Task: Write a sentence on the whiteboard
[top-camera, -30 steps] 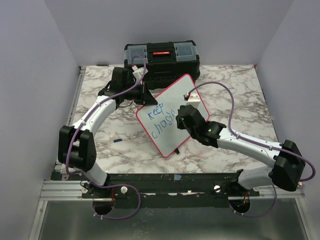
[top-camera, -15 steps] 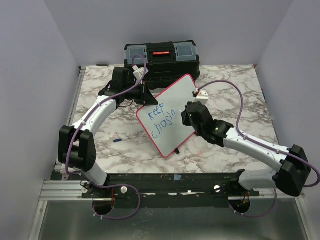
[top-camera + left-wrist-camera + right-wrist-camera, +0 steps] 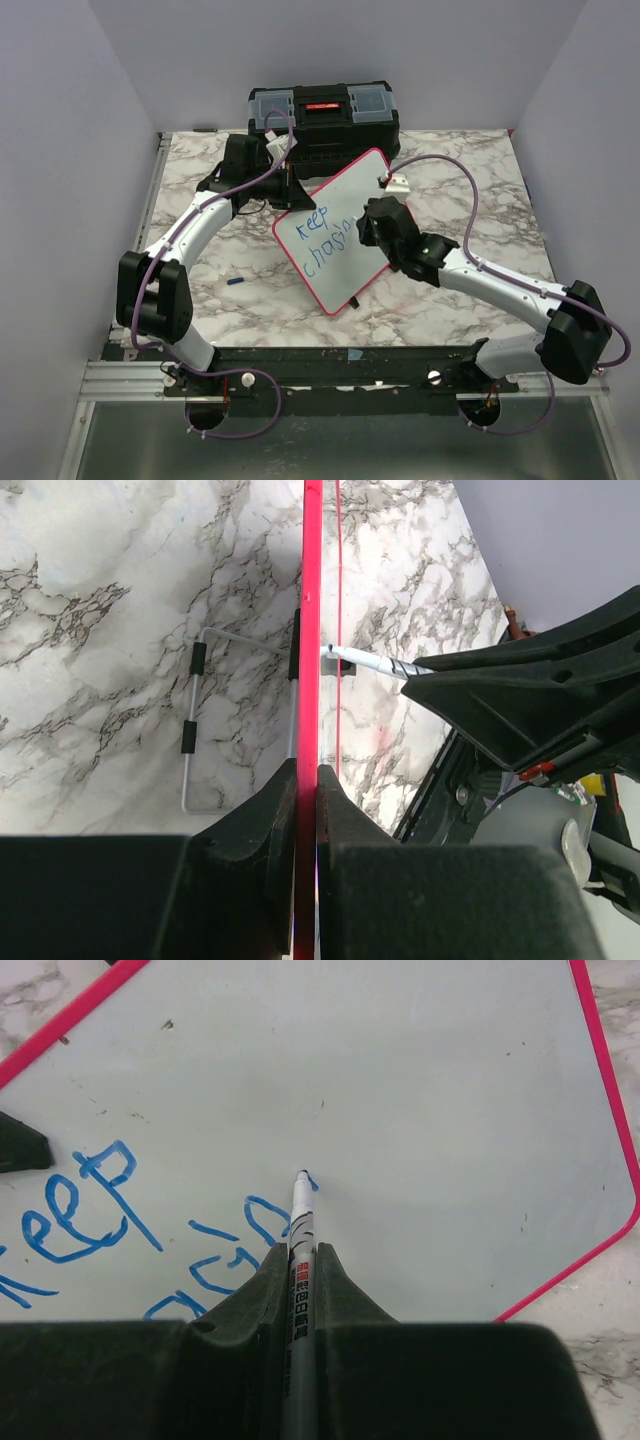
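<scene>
The whiteboard (image 3: 335, 225), white with a red rim, stands tilted on the marble table. Blue words "keep" and part of a second line (image 3: 325, 245) are written on it. My left gripper (image 3: 307, 775) is shut on the board's red rim (image 3: 311, 630) at its far left edge, by the toolbox. My right gripper (image 3: 300, 1260) is shut on a white marker (image 3: 300, 1225). The marker's tip touches the board (image 3: 400, 1110) at a fresh blue stroke, right of the second line's last letters (image 3: 235, 1250). In the top view the right gripper (image 3: 368, 226) sits over the board's middle.
A black toolbox (image 3: 322, 115) with clear lid compartments stands at the table's far edge behind the board. A small blue marker cap (image 3: 236, 281) lies on the marble near the left arm. A wire stand (image 3: 195, 720) behind the board shows in the left wrist view.
The right gripper moved a little to the right and then slightly back left over the board. The left gripper and the board have not moved.
</scene>
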Tool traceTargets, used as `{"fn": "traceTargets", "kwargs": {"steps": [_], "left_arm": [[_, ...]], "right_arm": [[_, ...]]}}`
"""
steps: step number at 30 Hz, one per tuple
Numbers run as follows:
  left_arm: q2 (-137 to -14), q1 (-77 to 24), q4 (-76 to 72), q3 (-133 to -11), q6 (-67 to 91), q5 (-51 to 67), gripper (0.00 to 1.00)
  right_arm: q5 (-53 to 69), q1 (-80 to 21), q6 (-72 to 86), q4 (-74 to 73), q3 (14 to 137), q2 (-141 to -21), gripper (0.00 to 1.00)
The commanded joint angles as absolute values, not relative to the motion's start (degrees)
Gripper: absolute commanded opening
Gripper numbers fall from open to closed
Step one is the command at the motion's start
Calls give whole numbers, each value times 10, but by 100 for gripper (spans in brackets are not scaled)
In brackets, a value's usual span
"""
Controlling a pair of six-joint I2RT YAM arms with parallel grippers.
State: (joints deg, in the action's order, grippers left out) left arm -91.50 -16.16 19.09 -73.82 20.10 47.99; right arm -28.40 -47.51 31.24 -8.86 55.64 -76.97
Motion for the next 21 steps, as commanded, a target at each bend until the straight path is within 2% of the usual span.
{"fn": "traceTargets", "kwargs": {"steps": [1,21], "left_arm": [[-899,-167,186,-760,188,499,0],[-908,-167,185,-766,188,501,0]], "right_arm": [[-268,-469,302,-70,581,-786,1],[-198,-469,318,-70,525,-766,1]]}}
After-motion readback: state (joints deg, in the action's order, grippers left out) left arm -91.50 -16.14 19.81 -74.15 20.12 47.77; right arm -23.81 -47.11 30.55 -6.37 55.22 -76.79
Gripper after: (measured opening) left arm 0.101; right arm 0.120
